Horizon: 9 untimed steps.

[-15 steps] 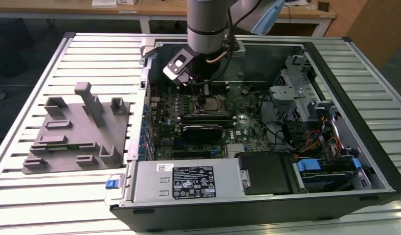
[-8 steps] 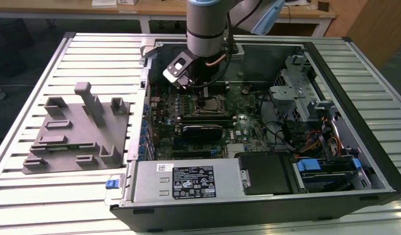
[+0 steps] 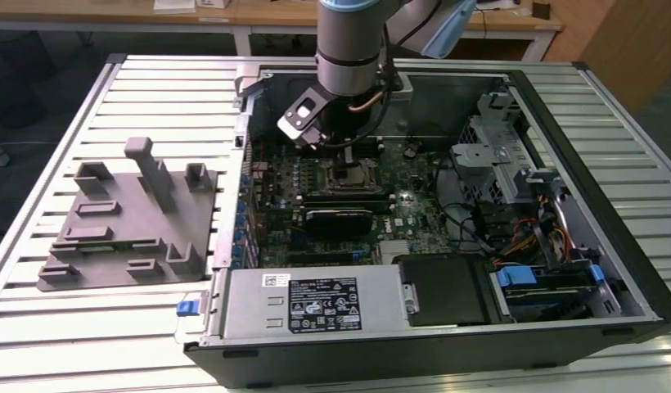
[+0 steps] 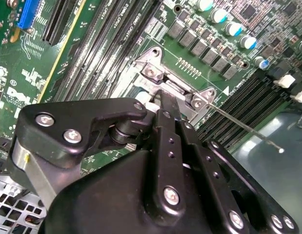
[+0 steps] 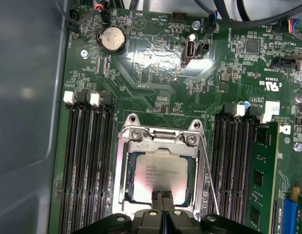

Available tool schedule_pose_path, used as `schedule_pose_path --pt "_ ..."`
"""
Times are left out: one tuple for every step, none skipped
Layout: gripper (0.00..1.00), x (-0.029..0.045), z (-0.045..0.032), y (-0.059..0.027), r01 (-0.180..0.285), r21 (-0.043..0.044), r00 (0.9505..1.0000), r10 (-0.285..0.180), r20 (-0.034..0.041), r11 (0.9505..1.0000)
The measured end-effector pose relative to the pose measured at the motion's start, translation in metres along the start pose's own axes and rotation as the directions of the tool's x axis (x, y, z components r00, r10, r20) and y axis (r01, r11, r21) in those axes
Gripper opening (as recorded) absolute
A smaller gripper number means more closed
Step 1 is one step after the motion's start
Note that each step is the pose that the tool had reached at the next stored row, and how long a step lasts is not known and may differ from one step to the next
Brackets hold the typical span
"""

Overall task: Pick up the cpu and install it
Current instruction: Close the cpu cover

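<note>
The cpu (image 5: 158, 173), a flat square chip with a pale silver top, lies inside the metal socket frame (image 5: 160, 139) on the green motherboard. In the first wrist view my gripper (image 5: 163, 196) is shut, its two thin black fingertips pressed together over the chip's edge. Whether they touch it I cannot tell. The second wrist view has the gripper (image 4: 163, 96) pointing down at the socket frame (image 4: 155, 68), fingers together. In the exterior view the arm reaches into the open computer case with the gripper (image 3: 342, 154) just above the socket (image 3: 350, 173).
A thin metal lever rod (image 5: 208, 175) stands beside the socket. Memory slots flank it, one holding a green module (image 5: 260, 180). A coin battery (image 5: 113, 39) sits further off. The grey fixture block (image 3: 128, 221) lies on the table outside the case; power supply (image 3: 313, 303) and drive cage (image 3: 499, 147) sit inside.
</note>
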State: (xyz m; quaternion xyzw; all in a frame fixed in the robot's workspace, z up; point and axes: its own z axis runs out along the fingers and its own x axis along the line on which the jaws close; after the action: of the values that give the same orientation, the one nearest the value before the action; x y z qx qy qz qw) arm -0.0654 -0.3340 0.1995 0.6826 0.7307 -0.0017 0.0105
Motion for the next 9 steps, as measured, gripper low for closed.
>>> schedule_pose_path --pt "0.11 -0.0001 0.0004 0.0008 0.001 0.0002 1.0 -0.001 0.0002 1.0" --pt "0.11 -0.0002 0.0007 0.0016 0.001 0.0005 1.0 -0.001 0.0004 1.0" --pt "0.11 -0.0002 0.0008 0.002 0.002 0.0005 1.0 -0.002 0.0006 1.0" --pt "0.11 -0.0002 0.0009 0.0023 0.002 0.0003 1.0 -0.002 0.0004 1.0" --pt "0.11 -0.0002 0.001 0.0025 0.003 0.0002 1.0 -0.003 0.0002 1.0" --pt "0.11 -0.0002 0.001 0.0027 0.003 0.0 1.0 -0.003 0.0 1.0" --pt "0.11 -0.0001 0.0005 0.0027 0.003 -0.0005 1.0 -0.003 -0.0005 1.0" --pt "0.11 0.0 -0.0005 0.0029 0.003 -0.0008 1.0 -0.003 -0.0008 1.0" --pt "0.11 -0.0001 -0.0027 0.0028 0.003 -0.0004 1.0 -0.003 -0.0004 1.0"
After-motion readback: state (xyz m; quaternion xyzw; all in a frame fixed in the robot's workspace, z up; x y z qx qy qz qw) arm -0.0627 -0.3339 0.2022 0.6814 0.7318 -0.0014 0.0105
